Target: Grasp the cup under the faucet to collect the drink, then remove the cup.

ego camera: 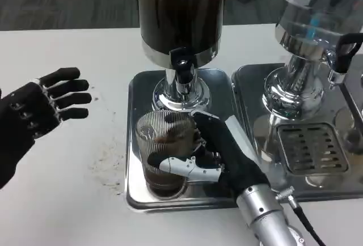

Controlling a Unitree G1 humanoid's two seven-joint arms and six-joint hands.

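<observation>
A clear ribbed cup (161, 144) stands on the steel drip tray (136, 96) right under the black faucet (181, 67) of a dispenser filled with dark drink (181, 13). The cup holds some dark liquid at the bottom. My right hand (218, 155) grips the cup from its right side, thumb across the front and fingers around the back. My left hand (39, 107) hovers over the white table at the far left, fingers spread and holding nothing, well apart from the tray.
A second dispenser (317, 30) with a clear tank stands on its own steel tray with a slotted grate (309, 147) at the right. Fine dark specks (108, 161) lie on the table left of the tray.
</observation>
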